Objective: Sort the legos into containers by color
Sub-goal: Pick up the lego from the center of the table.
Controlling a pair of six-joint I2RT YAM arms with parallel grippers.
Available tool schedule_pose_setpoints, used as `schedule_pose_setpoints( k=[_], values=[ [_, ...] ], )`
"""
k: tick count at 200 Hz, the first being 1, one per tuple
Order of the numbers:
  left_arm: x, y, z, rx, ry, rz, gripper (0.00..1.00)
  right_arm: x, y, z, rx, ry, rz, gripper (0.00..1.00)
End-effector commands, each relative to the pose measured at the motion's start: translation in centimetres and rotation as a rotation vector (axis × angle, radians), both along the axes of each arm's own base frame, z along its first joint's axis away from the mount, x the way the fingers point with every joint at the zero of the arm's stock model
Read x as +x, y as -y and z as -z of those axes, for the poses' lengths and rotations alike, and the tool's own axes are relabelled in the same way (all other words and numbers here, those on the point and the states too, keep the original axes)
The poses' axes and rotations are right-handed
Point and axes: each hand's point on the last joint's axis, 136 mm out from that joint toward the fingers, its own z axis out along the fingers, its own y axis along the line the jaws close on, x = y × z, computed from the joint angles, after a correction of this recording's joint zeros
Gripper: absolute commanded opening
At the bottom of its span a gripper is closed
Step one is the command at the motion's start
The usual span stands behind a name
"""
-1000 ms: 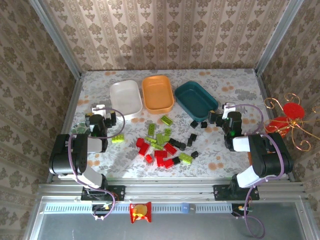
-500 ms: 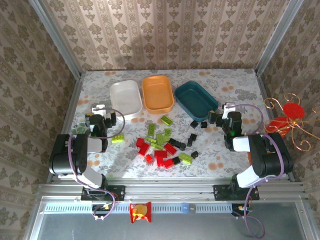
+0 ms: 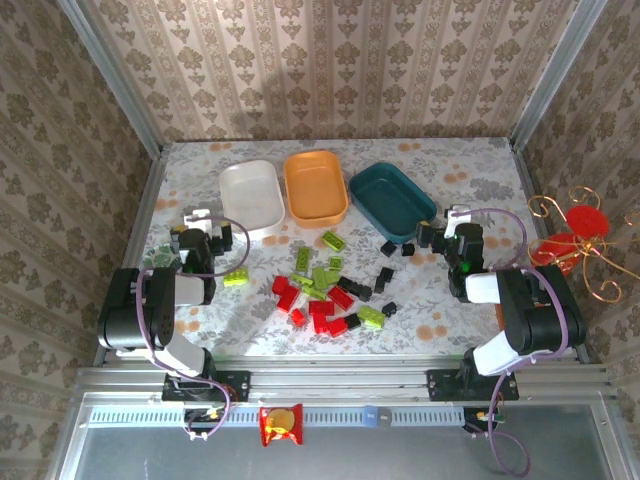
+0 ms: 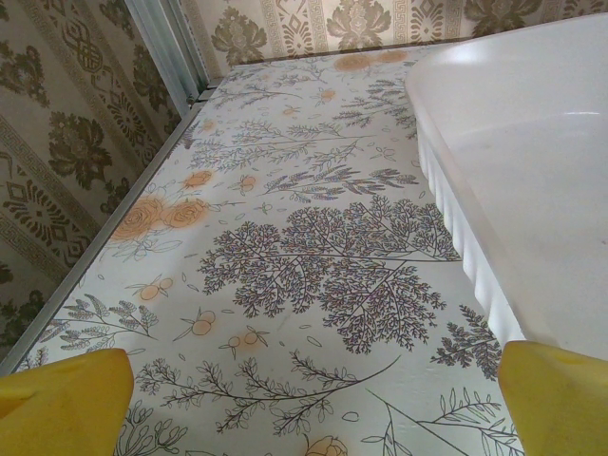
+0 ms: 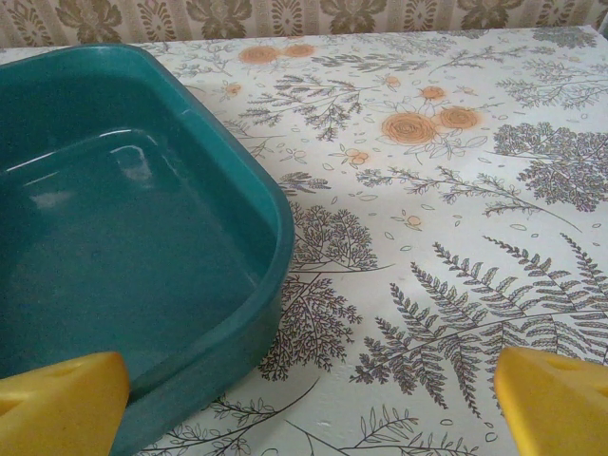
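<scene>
While both arms sit folded low at the near side of the table (image 3: pixel 470 165), each pincer stands wide open with nothing held

Left gripper (image 3: pixel 203 228): low over the table, aimed at the far wall, just left of the white tray (image 3: pixel 250 198). In the left wrist view its yellow fingertips (image 4: pixel 62 404) sit at the two bottom corners. Bare floral surface lies between them, and the white tray's side wall runs up the right edge.

Containers: three trays in a row on the far half of the table. The white tray is on the left and the orange tray (image 3: pixel 316 187) is in the middle, just beside it. The teal tray (image 3: pixel 392 201) is on the right and lies at an angle.

Legos (image 3: pixel 325 290): all on the table surface, on the near side of the trays.
- a lone lime brick (image 3: pixel 235 277) lies near the left arm, apart from the rest
- the red bricks (image 3: pixel 300 300) are bunched at the near left of the central cluster
- the lime bricks (image 3: pixel 318 275) and black bricks (image 3: pixel 355 290) are mixed through the centre
- one lime piece (image 3: pixel 333 240) lies nearer the orange tray
- a few black pieces (image 3: pixel 390 247) lie just before the teal tray's near edge

Right gripper (image 3: pixel 437 234): low, just beside the right end of the teal tray. In the right wrist view its yellow fingertips (image 5: pixel 551 399) are spread to the bottom corners. The teal tray's rounded corner is at the left and floral surface at the right
</scene>
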Motion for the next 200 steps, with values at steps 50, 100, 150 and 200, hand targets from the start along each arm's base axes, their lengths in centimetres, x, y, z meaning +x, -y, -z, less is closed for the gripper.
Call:
schedule_pose_setpoints(
  k=[50, 100, 150, 200],
  values=[
    [-0.3, 0.8, -1.3, 0.033, 0.028, -0.003, 1.0, 0.6, 0.8, -1.8, 0.0, 0.015, 0.032, 1.0],
    [-0.9, 1.7, -6.3, 0.141, 0.026, -0.089, 1.0, 0.0, 1.9, -4.9, 0.038, -0.069, 0.133, 1.0],
    [-1.4, 2.6, -10.2, -0.006, 0.091, -0.158, 1.0, -2.5, 4.1, -9.3, 0.049, -0.014, 0.362, 1.0],
    [-3.5, 4.5, -13.8, -0.305, 0.252, -0.016, 1.0, -3.9, 3.9, -8.3, 0.445, -0.099, 0.528, 1.0]
  ],
)
